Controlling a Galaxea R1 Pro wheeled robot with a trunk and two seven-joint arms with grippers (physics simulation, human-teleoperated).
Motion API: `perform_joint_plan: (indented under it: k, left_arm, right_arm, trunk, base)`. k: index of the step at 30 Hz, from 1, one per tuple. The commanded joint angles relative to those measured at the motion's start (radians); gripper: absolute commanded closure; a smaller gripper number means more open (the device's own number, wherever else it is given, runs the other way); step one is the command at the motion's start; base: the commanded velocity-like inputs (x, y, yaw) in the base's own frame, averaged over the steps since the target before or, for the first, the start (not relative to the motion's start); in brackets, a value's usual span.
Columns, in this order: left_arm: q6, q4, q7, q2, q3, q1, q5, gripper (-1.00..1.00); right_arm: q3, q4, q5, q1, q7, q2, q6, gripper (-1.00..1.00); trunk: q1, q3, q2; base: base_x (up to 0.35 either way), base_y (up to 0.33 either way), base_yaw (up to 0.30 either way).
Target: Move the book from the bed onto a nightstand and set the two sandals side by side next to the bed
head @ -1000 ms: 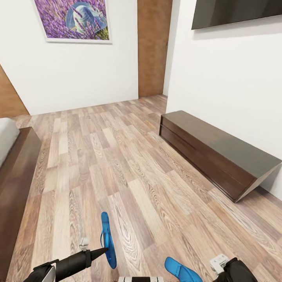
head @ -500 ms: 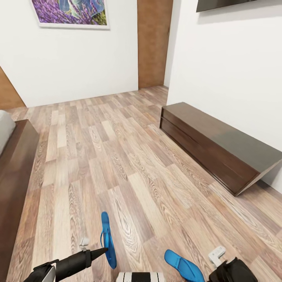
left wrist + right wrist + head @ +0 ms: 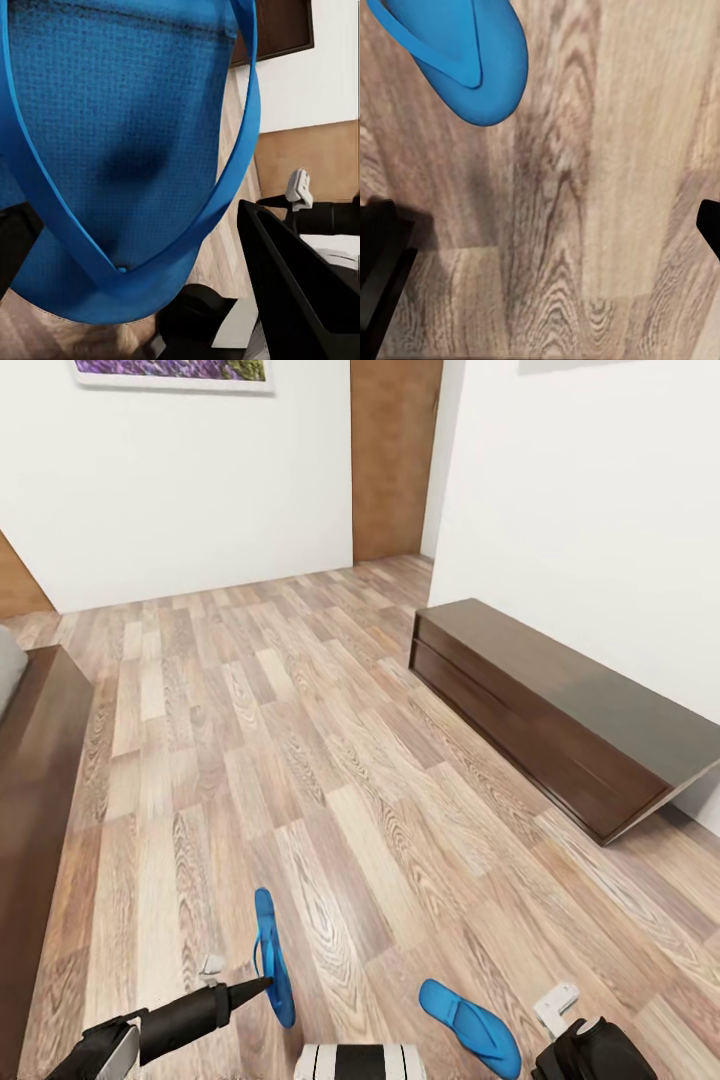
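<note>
Wood-plank floor [image 3: 300, 760] bears one blue sandal [image 3: 470, 1027]; nothing legible anywhere.

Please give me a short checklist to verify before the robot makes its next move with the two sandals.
1. Left gripper holds a sandal: ok; it hangs on edge, and fills the left wrist view.
2. Second sandal flat on floor, free: ok.
3. Right gripper open, empty above bare floor: ok.
4. Sandals side by side: not ok, apart.
5. Bed frame at robot's left: ok.
6. Book on nightstand: cannot tell.
</note>
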Motion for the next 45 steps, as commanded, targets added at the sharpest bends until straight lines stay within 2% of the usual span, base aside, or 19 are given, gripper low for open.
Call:
perform_joint_plan:
  k: [1,3,4,5,6,9,13,19,30,32,33,34,35,37,38,41,45]
  left_arm:
    - [0.014,-0.014,0.003,0.007,-0.002,-0.008,0.009,1.0]
    - [0.029,-0.029,0.003,0.023,0.014,-0.02,0.011,1.0]
    - [0.042,-0.034,0.002,0.038,0.035,-0.026,0.013,1.0]
    - [0.06,-0.039,0.002,0.059,0.085,-0.031,0.025,1.0]
    - [0.067,-0.041,0.002,0.067,0.121,-0.033,0.035,1.0]
    - [0.074,-0.042,0.004,0.076,0.176,-0.036,0.048,1.0]
    - [0.075,-0.04,0.005,0.079,0.195,-0.037,0.052,1.0]
    - [0.072,-0.017,0.006,0.079,0.2,-0.032,0.053,1.0]
    - [0.071,-0.013,0.006,0.077,0.198,-0.031,0.052,1.0]
    - [0.071,-0.013,0.006,0.077,0.198,-0.031,0.052,1.0]
    - [0.071,-0.013,0.007,0.077,0.198,-0.031,0.052,1.0]
    - [0.071,-0.013,0.007,0.077,0.198,-0.031,0.052,1.0]
    - [0.071,-0.012,0.007,0.076,0.198,-0.031,0.052,1.0]
    - [0.071,-0.012,0.007,0.076,0.197,-0.031,0.052,1.0]
    - [0.071,-0.012,0.007,0.076,0.197,-0.031,0.052,1.0]
    - [0.07,-0.012,0.007,0.076,0.197,-0.031,0.052,1.0]
    - [0.068,-0.012,0.008,0.076,0.196,-0.031,0.052,1.0]
  right_arm:
    - [-0.001,-0.001,0.01,0.0,0.01,0.0,0.002,-1.0]
    - [-0.001,-0.001,0.01,0.0,0.01,0.0,0.001,-1.0]
    - [-0.001,-0.001,0.01,0.0,0.01,0.0,0.001,-1.0]
    - [-0.001,-0.001,0.01,0.0,0.01,0.0,0.001,-1.0]
    - [-0.001,-0.001,0.01,0.0,0.01,0.0,0.001,-1.0]
    - [-0.001,-0.001,0.01,0.0,0.01,0.0,0.001,-1.0]
    - [0.0,-0.004,0.01,0.0,0.01,0.0,0.001,-1.0]
    - [0.004,-0.125,0.009,0.0,0.017,0.001,0.006,-1.0]
    - [0.011,-0.151,0.011,0.0,0.012,0.004,0.008,-1.0]
    - [0.029,-0.15,0.012,0.0,0.012,0.01,0.008,-1.0]
    - [0.059,-0.15,0.014,0.0,0.011,0.019,0.008,-1.0]
    - [0.102,-0.149,0.018,0.0,0.011,0.029,0.009,-1.0]
    - [0.171,-0.146,0.035,0.0,0.01,0.041,0.009,-1.0]
    - [0.246,-0.142,0.079,0.0,0.009,0.049,0.009,-1.0]
    - [0.269,-0.138,0.106,0.0,0.009,0.051,0.009,-1.0]
    - [0.299,-0.125,0.158,0.0,0.009,0.053,0.006,-1.0]
    - [0.305,-0.121,0.173,0.0,0.01,0.053,0.004,-1.0]
  trunk:
    - [0.0,-0.005,-0.001]
    - [0.001,-0.012,-0.001]
    - [0.002,-0.016,-0.001]
    - [0.002,-0.02,-0.002]
    - [0.002,-0.024,-0.002]
    - [0.004,-0.036,-0.002]
    - [0.006,-0.051,-0.003]
    - [0.008,-0.074,-0.005]
    - [0.013,-0.117,-0.007]
    - [0.014,-0.125,-0.008]
    - [0.015,-0.128,-0.008]
    - [0.015,-0.132,-0.008]
    - [0.016,-0.136,-0.009]
    - [0.016,-0.144,-0.009]
    - [0.017,-0.148,-0.009]
    - [0.018,-0.159,-0.01]
    - [0.02,-0.175,-0.011]
  base:
    - [0.0,0.0,0.0]
    - [0.0,0.0,0.0]
    - [0.0,0.0,0.0]
    - [0.0,0.0,0.0]
    - [0.0,0.0,0.0]
    - [0.0,0.0,0.0]
    - [0.0,0.0,0.0]
    - [0.0,0.0,0.0]
    - [0.0,0.0,0.0]
    - [0.0,0.0,0.0]
    - [0.0,0.0,0.0]
    - [0.0,0.0,0.0]
    - [0.0,0.0,0.0]
    - [0.0,0.0,0.0]
    - [0.0,0.0,0.0]
    - [0.0,0.0,0.0]
    - [0.0,0.0,0.0]
